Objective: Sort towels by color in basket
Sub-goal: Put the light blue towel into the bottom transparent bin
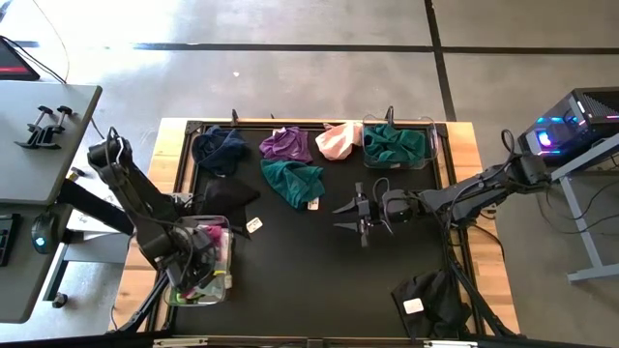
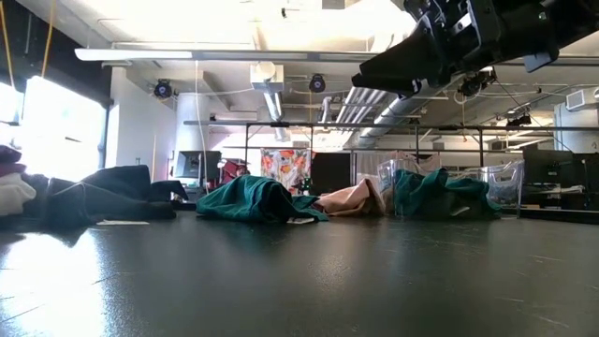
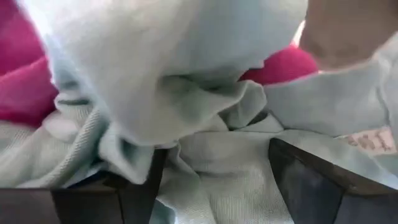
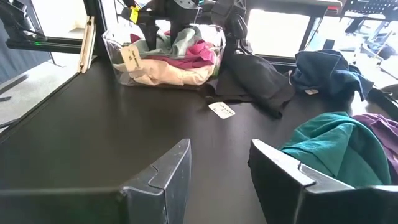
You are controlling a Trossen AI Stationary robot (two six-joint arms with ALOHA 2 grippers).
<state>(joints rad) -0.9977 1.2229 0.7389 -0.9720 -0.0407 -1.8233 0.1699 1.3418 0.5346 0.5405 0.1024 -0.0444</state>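
Observation:
My left gripper reaches down into the clear basket at the table's near left, open, its fingers sunk into a mint towel that lies over a magenta one. My right gripper hangs open above the table's middle, touching nothing. On the dark mat lie a navy towel, a purple one, a pink one, a teal one and a black one. Another teal towel fills the far right basket. My left gripper comes from above into the basket with its fingers spread. A bunched fold of the mint towel lies between them and against their inner sides. The cloth is slack and rests on the other towels in the basket.
A second black cloth with a white tag lies at the near right corner. A loose white tag sits on the mat by the black towel. The middle and near part of the mat is bare. A metal frame runs around the table's edges.

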